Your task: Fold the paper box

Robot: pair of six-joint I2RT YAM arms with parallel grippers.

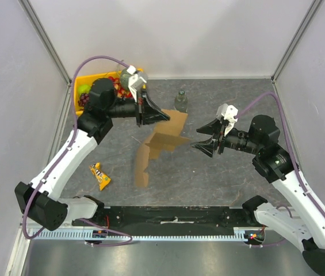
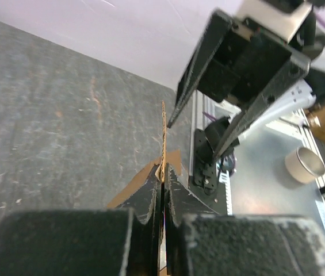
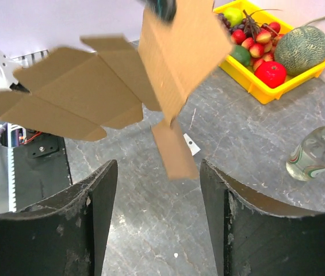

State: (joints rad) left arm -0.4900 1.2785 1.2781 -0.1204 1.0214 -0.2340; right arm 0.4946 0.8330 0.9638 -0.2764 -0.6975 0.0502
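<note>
The left pincer (image 1: 152, 112) was clenched on the paper box (image 1: 162, 141). In the left wrist view its two fingers (image 2: 150, 192) were pressed together on the thin edge of the cardboard (image 2: 163, 132), which rose edge-on from between them. The right pincer (image 1: 204, 145) was released, its jaws spread with nothing between them. The sheet hung just ahead of its tips and was not touching them.

The box was a plain brown cardboard sheet, die-cut, with creased panels, angled flaps and notched edges, and was not closed into a box shape. It was held in the air above the table (image 1: 225, 172) between the two pincers. In the right wrist view (image 3: 93, 98) one broad panel spread to the left and a narrow tab pointed downward toward the gap between the right pincer's (image 3: 157, 221) fingers.

In the top view its long axis ran slantwise, from the clamped corner at the left pincer down and away towards the arm bases.

Behind the left pincer sat a yellow tray (image 1: 86, 78) of fruit. A clear bottle (image 1: 180, 101) stood beyond the sheet, and a snack packet (image 1: 100, 176) lay below the left arm.
</note>
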